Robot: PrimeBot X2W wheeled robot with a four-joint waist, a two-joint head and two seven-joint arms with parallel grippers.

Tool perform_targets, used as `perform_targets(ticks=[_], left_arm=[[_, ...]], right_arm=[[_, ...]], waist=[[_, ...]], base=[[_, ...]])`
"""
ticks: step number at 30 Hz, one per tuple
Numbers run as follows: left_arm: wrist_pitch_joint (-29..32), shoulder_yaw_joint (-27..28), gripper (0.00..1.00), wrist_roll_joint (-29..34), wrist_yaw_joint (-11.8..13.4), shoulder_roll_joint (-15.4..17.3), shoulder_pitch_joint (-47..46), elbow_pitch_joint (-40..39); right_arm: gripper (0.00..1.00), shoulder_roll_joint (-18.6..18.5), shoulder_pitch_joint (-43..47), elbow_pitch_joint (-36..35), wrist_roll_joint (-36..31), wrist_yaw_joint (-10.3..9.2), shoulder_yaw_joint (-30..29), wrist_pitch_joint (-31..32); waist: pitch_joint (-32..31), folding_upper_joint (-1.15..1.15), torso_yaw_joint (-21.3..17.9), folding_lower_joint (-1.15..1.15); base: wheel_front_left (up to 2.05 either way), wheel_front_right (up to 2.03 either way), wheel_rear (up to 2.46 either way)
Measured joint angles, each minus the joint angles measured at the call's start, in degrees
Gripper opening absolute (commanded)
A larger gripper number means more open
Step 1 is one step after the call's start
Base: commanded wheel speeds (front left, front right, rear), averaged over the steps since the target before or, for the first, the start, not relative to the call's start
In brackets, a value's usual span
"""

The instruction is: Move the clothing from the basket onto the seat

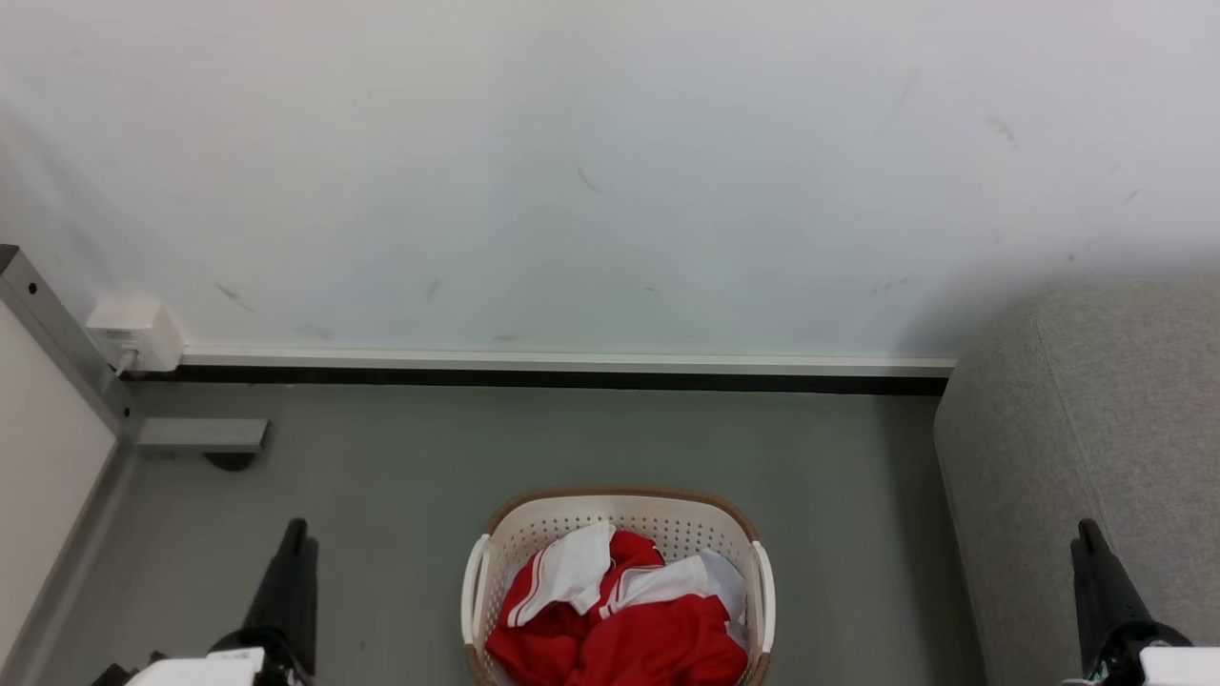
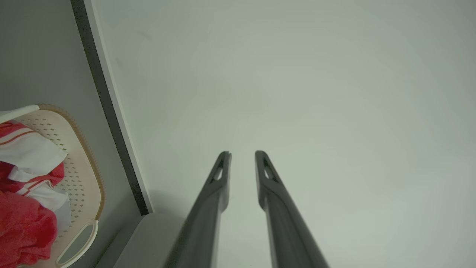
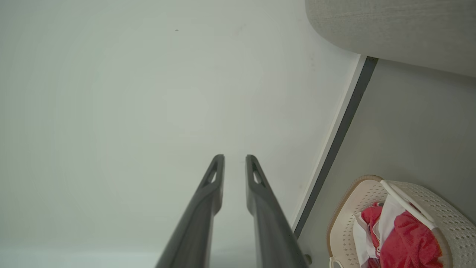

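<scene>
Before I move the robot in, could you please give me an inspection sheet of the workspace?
Surface: grey floor, the basket standing on it.
Job's things: red and white clothing heaped in the basket; grey seat to the right, apart from it, no clothing on its visible part.
Clutter: nothing seen.
Grippers: left gripper and right gripper nearly shut, empty, either side of the basket.
Cables: short white lead at the wall box.
Surroundings: white wall, skirting, metal frame at left.

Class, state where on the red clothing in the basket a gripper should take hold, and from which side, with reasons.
Probably pinch the clothing at its bunched red mound, coming straight down: the basket walls ring the pile, leaving only the top open, and the crumpled folds give ridges to grip.
</scene>
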Motion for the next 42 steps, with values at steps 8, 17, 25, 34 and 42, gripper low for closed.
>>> perform_targets(ticks=[8,17,25,34,42], left_arm=[[-1.4,-1.4,1.0,0.5,0.0,-0.4,1.8,1.6],[-3.9,-2.7,1.0,5.0,0.5,-0.4,1.8,1.0],[-5.7,-3.7,1.0,11.8,1.7,-0.4,2.2,-0.5],[-7.8,-5.4,1.0,22.4,3.1,-0.3,2.6,-1.9],[-9.5,-6.7,1.0,33.2,4.1,-0.3,2.8,-2.5]], right_arm=[[1.0,0.7,2.2,0.9,-0.4,0.0,0.7,-1.2],[1.0,-0.4,2.9,-1.2,-7.3,0.0,2.3,-3.9],[1.0,-1.0,3.5,-3.9,-17.1,0.0,3.1,-5.8],[1.0,-2.8,4.4,-6.2,-29.2,0.0,4.6,-7.9],[1.0,-4.4,5.0,-6.7,-39.1,0.0,6.0,-9.5]], waist=[[0.0,0.0,0.0,0.0],[0.0,0.0,0.1,0.0],[0.1,0.0,0.2,0.0],[0.1,0.0,0.4,0.0],[0.1,0.0,0.5,0.0]], base=[[0.0,0.0,0.0],[0.0,0.0,0.0],[0.0,0.0,0.0],[0.0,0.0,0.0],[0.0,0.0,0.0]])
